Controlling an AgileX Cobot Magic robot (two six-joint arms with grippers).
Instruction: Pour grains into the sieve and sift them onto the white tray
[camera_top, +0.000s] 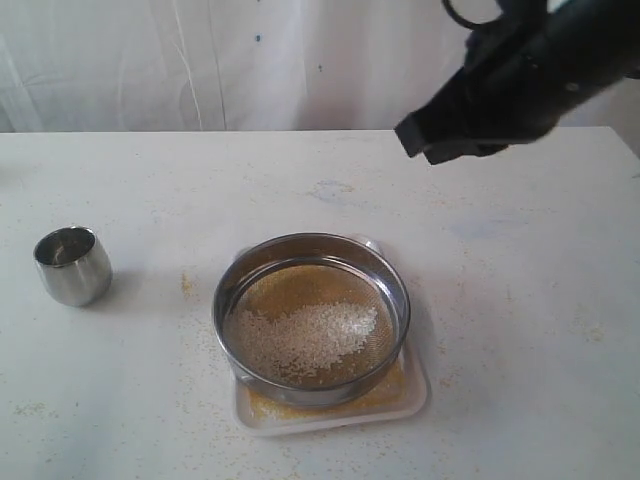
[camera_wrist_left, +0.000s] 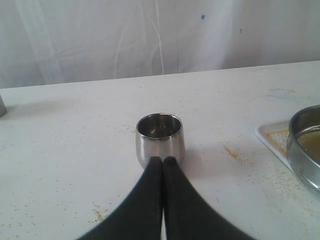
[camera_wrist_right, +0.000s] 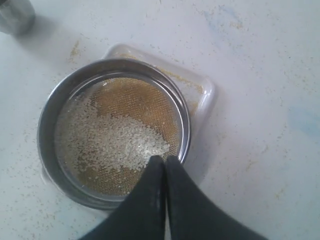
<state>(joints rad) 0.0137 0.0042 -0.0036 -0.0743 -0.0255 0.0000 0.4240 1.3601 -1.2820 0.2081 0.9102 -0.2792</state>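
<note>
The right gripper (camera_wrist_right: 162, 161), jaws pressed together and empty, hangs high over the table (camera_top: 520, 300), clear of the sieve (camera_top: 312, 392). The left gripper (camera_wrist_left: 162, 161), nearly closed, points at the steel cup (camera_top: 72, 265) near the table's left edge. The sieve holds white grains (camera_top: 310, 335) and sits on the white tray (camera_top: 415, 395) near the front edge.

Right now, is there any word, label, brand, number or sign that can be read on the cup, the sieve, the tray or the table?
None: no text can be read in any view.
The steel cup, the sieve, the white tray and the table all show plain surfaces, without label or marking.
</note>
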